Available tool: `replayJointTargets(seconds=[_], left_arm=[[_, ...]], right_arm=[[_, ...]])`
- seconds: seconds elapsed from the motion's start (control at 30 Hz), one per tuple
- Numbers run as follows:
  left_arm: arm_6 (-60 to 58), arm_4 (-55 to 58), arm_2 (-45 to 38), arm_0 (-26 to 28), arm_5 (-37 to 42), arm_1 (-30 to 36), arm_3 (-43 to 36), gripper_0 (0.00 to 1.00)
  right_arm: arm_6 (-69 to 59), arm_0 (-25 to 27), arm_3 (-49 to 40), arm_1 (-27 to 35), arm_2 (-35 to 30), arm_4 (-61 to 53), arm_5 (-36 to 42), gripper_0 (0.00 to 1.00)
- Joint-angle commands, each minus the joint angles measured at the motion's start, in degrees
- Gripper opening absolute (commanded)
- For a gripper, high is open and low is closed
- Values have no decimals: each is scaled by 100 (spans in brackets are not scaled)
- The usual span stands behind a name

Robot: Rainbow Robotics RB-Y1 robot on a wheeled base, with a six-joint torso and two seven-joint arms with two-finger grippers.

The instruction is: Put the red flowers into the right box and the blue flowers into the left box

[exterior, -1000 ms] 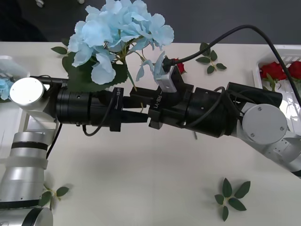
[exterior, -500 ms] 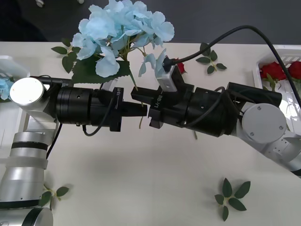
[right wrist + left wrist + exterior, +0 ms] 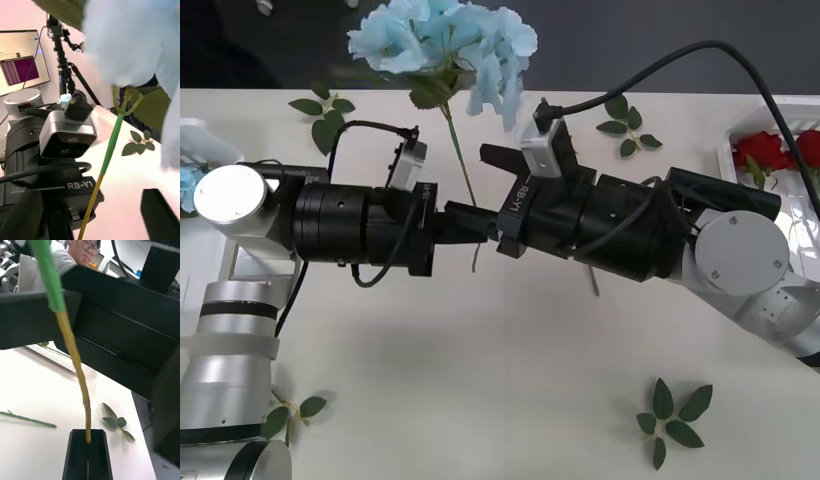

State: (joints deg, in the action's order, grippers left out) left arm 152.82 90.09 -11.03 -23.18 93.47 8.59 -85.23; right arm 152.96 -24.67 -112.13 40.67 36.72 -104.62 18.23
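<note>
Count: one blue flower (image 3: 442,38) is standing raised above the far tabletop (image 3: 480,380) edge; a second pale blue bloom (image 3: 188,188) is lying in the left box (image 3: 200,140) at the left edge. Two red flowers (image 3: 778,150) are lying in the right box (image 3: 780,110) at the far right. Four loose leaf sprigs are lying on the tabletop: two at the far side (image 3: 322,105) (image 3: 622,125), one near right (image 3: 672,420), one near left (image 3: 295,410).

Arms: both are reaching inward and meeting nose to nose over the middle of the tabletop, forearms roughly level, the right one angled slightly upward toward the left.

Left hand (image 3: 475,224): in the left wrist view its black fingers (image 3: 88,453) are pressing together on the yellowish lower end of the blue flower's stem (image 3: 71,348), holding it upright with the bloom overhead.

Right hand (image 3: 502,160): standing wide; in the right wrist view one dark finger (image 3: 159,212) is sitting well to the side of the green stem (image 3: 112,142), not touching it. The stem is passing between the two hands in the front view.
</note>
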Motion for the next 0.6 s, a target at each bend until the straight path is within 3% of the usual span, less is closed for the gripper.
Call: replayJointTargets(seconds=[0.03, 0.33, 0.6], left_arm=[[218, 299, -348, 227, 92, 117, -117, 0], [218, 720, -1007, 842, 4, 574, -644, 0], [-534, 949, -1596, 1870, -672, 1154, -1874, 0]], right_arm=[[-223, -134, -107, 204, -51, -366, -83, 84], [-399, -73, -54, 855, -218, -1394, -144, 85], [-522, 6, 833, 925, -1457, -1429, 1930, 85]])
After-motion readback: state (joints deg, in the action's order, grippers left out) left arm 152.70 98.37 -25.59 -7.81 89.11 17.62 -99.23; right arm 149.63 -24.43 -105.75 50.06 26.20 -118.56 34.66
